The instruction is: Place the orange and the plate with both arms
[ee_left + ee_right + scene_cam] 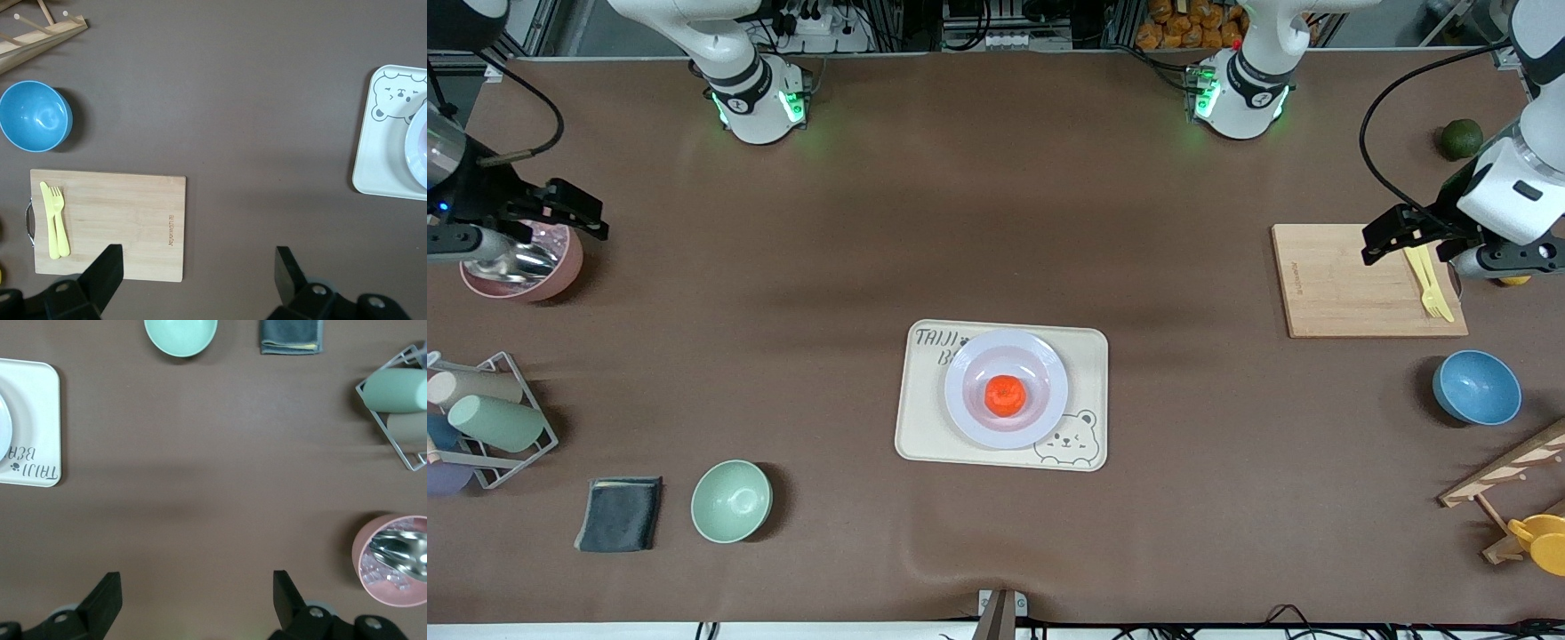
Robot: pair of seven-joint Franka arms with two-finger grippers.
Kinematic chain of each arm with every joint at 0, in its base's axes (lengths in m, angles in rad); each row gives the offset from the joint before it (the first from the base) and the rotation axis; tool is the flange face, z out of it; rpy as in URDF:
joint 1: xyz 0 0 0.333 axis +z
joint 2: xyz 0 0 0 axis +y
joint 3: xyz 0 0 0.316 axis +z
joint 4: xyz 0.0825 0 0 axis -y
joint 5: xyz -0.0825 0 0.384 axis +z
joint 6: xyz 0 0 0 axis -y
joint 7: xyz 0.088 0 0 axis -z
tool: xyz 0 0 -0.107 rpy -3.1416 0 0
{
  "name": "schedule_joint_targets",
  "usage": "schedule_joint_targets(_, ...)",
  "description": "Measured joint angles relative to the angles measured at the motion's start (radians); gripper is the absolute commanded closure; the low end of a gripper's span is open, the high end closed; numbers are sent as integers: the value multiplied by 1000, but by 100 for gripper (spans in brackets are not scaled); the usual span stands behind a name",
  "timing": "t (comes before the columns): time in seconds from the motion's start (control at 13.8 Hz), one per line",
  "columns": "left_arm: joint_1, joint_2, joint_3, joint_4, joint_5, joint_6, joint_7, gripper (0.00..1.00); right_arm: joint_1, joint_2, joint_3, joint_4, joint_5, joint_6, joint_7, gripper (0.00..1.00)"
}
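Observation:
The orange (pixel 1005 395) lies in the middle of the pale plate (pixel 969 418). The plate sits on the cream bear tray (pixel 921 427) at the table's centre. My left gripper (pixel 1387 236) is open and empty over the wooden board's edge at the left arm's end; its wrist view (pixel 198 253) shows the board's corner below and a sliver of the plate (pixel 419 157). My right gripper (pixel 574 209) is open and empty beside the pink bowl at the right arm's end; its wrist view (pixel 197 577) shows bare table with the pink bowl, cup rack, grey cloth, green bowl and the tray's edge around it.
A wooden board (pixel 1352 280) holds a yellow fork (pixel 1430 284). A blue bowl (pixel 1476 388), a dark green fruit (pixel 1461 139) and a wooden rack (pixel 1507 476) are near it. A pink bowl (pixel 551 276), cup rack (pixel 494 418), grey cloth (pixel 618 514) and green bowl (pixel 731 501) stand at the right arm's end.

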Motion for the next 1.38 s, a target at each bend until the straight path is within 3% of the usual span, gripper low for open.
schedule_joint_targets(0.36,1,0,1,2,0,-1,0,0,-13,-3,-25,-4,-1,1,-26,0)
schedule_joint_targets(0.94,-5,0,-3,9,0,-2,0,0,-12,-36,-16,-5,-1,-11,-37,0)
schedule_joint_targets(1.16,-3,1,-1,39,0,-23,0,0,-12,-36,-16,-11,-1,-11,-37,0)
schedule_joint_targets(1.38,-1,9,1,131,0,-122,0,0,-12,-36,-17,-15,-1,-11,-37,0)
